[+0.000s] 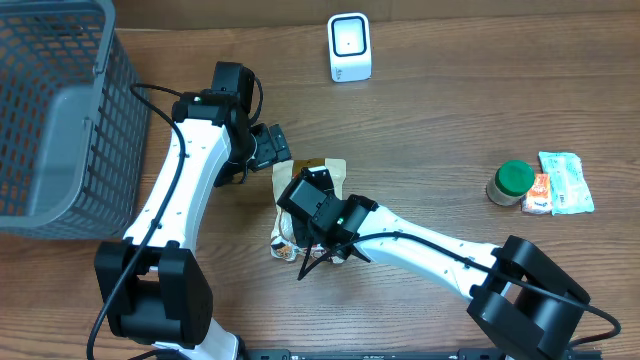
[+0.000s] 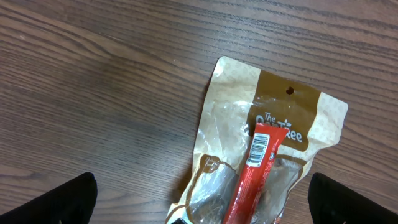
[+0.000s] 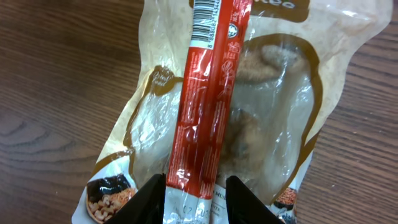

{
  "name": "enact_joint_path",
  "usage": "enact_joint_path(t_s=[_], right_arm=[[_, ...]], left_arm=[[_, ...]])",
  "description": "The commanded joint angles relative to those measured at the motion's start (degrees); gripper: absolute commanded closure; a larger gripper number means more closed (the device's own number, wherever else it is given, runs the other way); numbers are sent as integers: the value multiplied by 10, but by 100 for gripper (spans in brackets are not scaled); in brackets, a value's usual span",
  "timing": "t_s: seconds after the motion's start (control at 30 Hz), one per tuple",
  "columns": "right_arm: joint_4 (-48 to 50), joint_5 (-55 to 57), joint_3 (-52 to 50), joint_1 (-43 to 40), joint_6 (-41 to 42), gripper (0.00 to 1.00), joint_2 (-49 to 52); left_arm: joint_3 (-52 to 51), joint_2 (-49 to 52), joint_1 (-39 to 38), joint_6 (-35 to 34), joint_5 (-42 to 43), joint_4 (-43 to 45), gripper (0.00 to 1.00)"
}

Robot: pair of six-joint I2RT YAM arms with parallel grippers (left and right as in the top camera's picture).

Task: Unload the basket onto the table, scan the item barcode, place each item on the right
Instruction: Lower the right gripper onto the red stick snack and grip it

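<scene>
A red stick packet (image 3: pixel 208 106) with a barcode (image 3: pixel 208 22) at its far end lies on top of a tan and clear snack bag (image 3: pixel 273 124). My right gripper (image 3: pixel 196 199) straddles the stick's near end, jaws narrow; the left finger touches its edge and a sliver of gap shows on the right. The left gripper (image 2: pixel 202 208) hovers wide open over the same bag (image 2: pixel 292 118) and stick (image 2: pixel 255 174), holding nothing. In the overhead view both grippers meet over the bag (image 1: pixel 325 172) at the table's middle; the white scanner (image 1: pixel 349 47) stands at the back.
A grey plastic basket (image 1: pixel 60 110) fills the back left corner. At the right lie a green-lidded jar (image 1: pixel 512 182), a small orange packet (image 1: pixel 538 193) and a pale green packet (image 1: pixel 565 182). Bare wood surrounds the bag.
</scene>
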Motion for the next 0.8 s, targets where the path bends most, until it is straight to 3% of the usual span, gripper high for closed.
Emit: enact_joint_path(t_s=[0.0,0.77], right_arm=[[5,17,6,8,8,67,10],[5,5,-11,15,42,67,34]], left_arm=[[12,-13,-1,-3,2,0,0],[12,-13,-1,-3,2,0,0]])
